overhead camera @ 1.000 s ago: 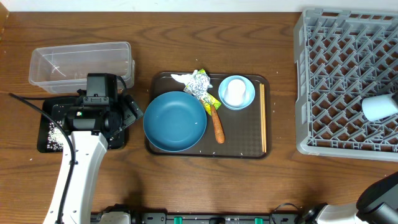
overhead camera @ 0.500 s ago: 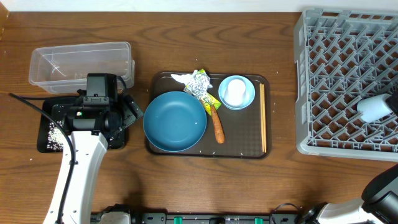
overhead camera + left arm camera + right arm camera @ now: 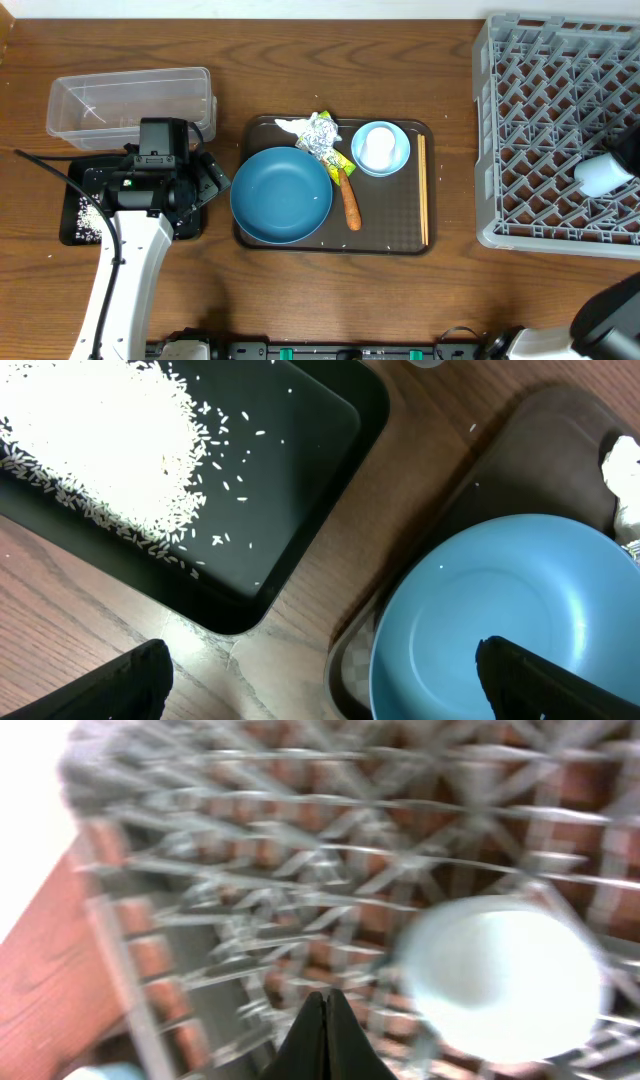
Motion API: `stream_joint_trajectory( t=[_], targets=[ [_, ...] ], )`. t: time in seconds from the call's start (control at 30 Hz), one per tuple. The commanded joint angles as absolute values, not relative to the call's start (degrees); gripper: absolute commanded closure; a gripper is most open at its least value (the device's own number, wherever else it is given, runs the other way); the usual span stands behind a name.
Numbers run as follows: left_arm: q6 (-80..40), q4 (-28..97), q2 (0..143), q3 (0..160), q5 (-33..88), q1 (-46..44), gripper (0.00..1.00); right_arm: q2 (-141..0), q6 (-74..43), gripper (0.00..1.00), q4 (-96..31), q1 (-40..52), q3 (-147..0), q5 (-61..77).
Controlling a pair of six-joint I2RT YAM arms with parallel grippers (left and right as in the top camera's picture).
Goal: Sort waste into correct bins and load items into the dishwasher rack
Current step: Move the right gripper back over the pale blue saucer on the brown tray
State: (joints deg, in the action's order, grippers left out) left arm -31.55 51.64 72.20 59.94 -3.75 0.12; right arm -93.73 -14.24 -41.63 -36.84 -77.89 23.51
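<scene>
Black fingertips of the right gripper (image 3: 325, 1010) are being held pressed together, nothing between them; this view is blurred. A pale cup (image 3: 500, 978) is being shown up and to the right of the tips, apart from them, lying on the lattice of the grey dishwasher rack (image 3: 250, 890). Overhead, the cup is being shown on its side near the rack's right edge.

The left gripper (image 3: 322, 660) is being held spread wide, grasping nothing, above the wooden table (image 3: 350, 560) between the black tray (image 3: 300, 490) and the brown serving tray (image 3: 520, 460). Loose white rice (image 3: 90, 450) is being held in the black tray, heaped at one end, with stray grains scattered. The large dark-blue bowl (image 3: 510, 620) is being carried on the serving tray.

Further out, on the same serving tray, these are being carried:
- crumpled foil (image 3: 320, 135)
- a yellow-green wrapper (image 3: 342, 163)
- a carrot stick (image 3: 350, 207)
- a white paper scrap (image 3: 289, 125)
- a small pale-blue bowl (image 3: 400, 150) with a white cup (image 3: 375, 148) inside
- chopsticks (image 3: 422, 190) along the right edge

The clear tub (image 3: 130, 78) is being kept just behind the black tray.
</scene>
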Motion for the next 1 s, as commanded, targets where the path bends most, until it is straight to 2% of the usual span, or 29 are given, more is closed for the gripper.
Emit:
stream_joint_trajectory(
  t=[0.0, 0.1, 0.17, 0.2, 0.23, 0.3, 0.33, 0.5, 0.67, 0.97],
  targets=[
    [-32.0, 51.8, 71.5, 61.3, -3.8, 0.4, 0.0, -89.2, -14.1, 0.98, -41.6, -32.2, -78.3, 30.4],
    [-32.0, 51.8, 71.5, 61.3, -3.8, 0.4, 0.0, -87.7, -14.1, 0.96, -41.8, -25.7, -78.3, 31.1],
    [-32.0, 51.8, 71.5, 61.3, -3.9, 0.4, 0.0, -87.6, -14.1, 0.88, -41.7, -20.2, -78.3, 31.1],
    [-32.0, 51.8, 71.5, 61.3, -3.9, 0.4, 0.0, -87.7, -14.1, 0.78, -41.5, -17.3, -78.3, 30.9],
    [-32.0, 51.8, 71.5, 61.3, -3.9, 0.4, 0.0, -87.9, -14.1, 0.63, -41.1, -13.7, -78.3, 30.0],
    [-32.0, 51.8, 71.5, 61.3, -3.9, 0.4, 0.0, -88.4, -14.1, 0.4, -40.1, -7.6, -78.3, 26.7],
    [-32.0, 51.8, 71.5, 61.3, -3.8, 0.4, 0.0, -88.9, -14.1, 0.32, -39.4, -4.3, -78.3, 24.2],
    [-32.0, 51.8, 71.5, 61.3, -3.9, 0.4, 0.0, -92.4, -14.1, 0.13, -35.0, 11.3, -78.3, 10.3],
    [-32.0, 51.8, 71.5, 61.3, -3.8, 0.4, 0.0, -98.9, -15.6, 0.09, -30.0, 22.3, -78.3, -1.0],
    [-32.0, 51.8, 71.5, 61.3, -3.8, 0.4, 0.0, -106.2, -16.7, 0.09, -26.7, 27.0, -78.3, -5.0]
  ],
)
